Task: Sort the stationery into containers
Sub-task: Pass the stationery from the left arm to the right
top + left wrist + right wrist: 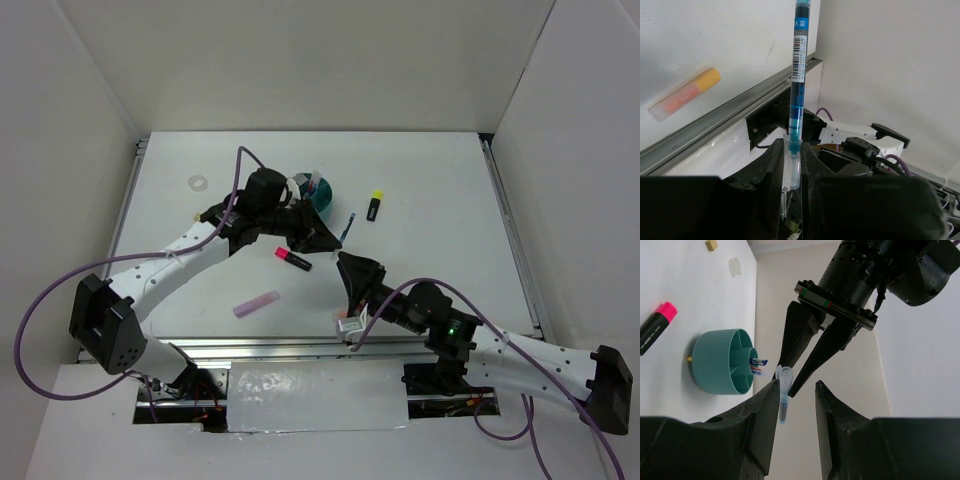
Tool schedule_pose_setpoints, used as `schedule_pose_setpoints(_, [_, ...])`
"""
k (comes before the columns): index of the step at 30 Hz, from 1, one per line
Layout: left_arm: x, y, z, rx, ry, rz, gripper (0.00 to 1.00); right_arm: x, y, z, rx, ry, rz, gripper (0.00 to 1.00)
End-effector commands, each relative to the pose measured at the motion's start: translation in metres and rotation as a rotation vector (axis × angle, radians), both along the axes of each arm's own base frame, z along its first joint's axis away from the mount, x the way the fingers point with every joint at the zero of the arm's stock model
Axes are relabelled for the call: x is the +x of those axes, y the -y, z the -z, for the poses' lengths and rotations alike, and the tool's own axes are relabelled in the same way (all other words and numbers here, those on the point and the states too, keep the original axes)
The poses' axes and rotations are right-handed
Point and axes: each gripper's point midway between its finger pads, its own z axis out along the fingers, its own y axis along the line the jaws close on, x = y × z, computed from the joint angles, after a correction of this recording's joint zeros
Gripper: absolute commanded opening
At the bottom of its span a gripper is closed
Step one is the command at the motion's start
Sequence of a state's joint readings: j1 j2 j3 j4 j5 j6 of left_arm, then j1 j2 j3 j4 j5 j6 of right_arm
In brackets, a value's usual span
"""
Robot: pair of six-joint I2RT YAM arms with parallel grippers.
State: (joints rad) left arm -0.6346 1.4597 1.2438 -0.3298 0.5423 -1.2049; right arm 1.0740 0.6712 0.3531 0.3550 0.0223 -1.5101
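Observation:
My left gripper is shut on the clear-capped end of a thin blue pen, which stands up out of its jaws. In the top view the left gripper meets my right gripper tip to tip, just in front of the teal organizer. My right gripper is open; the pen's cap end lies between its fingers, against the left one. The organizer holds blue and red pens. On the table lie a pink-capped highlighter, a yellow-capped highlighter, a lilac stick and a clear ring.
An orange stick lies near the table's front rail. A tan eraser sits far left beyond the organizer. White walls enclose the table on three sides.

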Motion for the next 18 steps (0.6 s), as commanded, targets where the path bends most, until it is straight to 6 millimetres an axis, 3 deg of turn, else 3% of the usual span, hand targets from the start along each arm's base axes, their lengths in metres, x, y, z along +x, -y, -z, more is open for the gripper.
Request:
schedule_pose_setpoints(1, [-0.001,0.003,-0.028,-0.035,0.083,0.015,0.0,-0.003,-0.002,-0.01,0.021,0.022,-0.014,0.41])
schedule_pose_setpoints(18, [-0.009,0.012,-0.025,-0.032,0.088,0.045,0.0,0.005,-0.006,0.003,-0.045,-0.001,-0.002,0.37])
